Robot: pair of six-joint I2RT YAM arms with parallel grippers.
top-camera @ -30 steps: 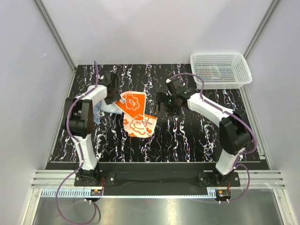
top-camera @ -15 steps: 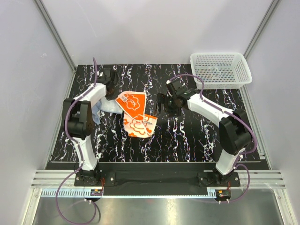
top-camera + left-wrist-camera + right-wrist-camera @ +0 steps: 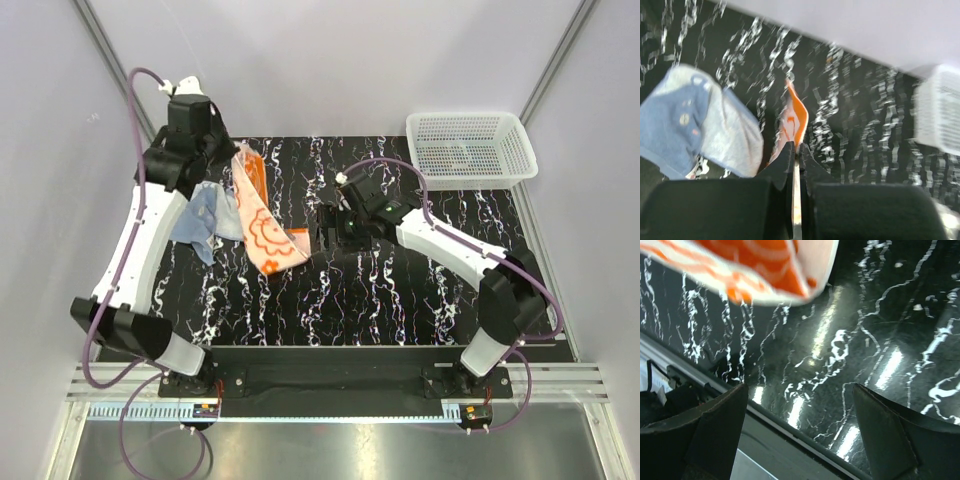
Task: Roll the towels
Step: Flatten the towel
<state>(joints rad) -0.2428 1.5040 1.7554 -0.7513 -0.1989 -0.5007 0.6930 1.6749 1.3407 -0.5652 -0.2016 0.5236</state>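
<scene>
My left gripper [image 3: 236,152] is shut on a corner of the orange and white patterned towel [image 3: 265,222], which hangs from it high above the table, its lower end near the surface. In the left wrist view the towel [image 3: 794,120] runs down from the shut gripper [image 3: 796,150]. A blue and grey towel [image 3: 203,218] lies crumpled on the table at the left and shows in the left wrist view [image 3: 695,127]. My right gripper [image 3: 326,232] is open and empty, just right of the towel's lower end. The towel's edge [image 3: 750,265] shows at the top of the right wrist view, above the open gripper [image 3: 800,415].
A white mesh basket [image 3: 470,150] stands at the back right corner of the black marbled table [image 3: 400,290]. The table's front edge and metal rail [image 3: 790,440] show in the right wrist view.
My left arm has risen sharply, lifting the orange towel off the table so it hangs. My right gripper has moved only slightly.
</scene>
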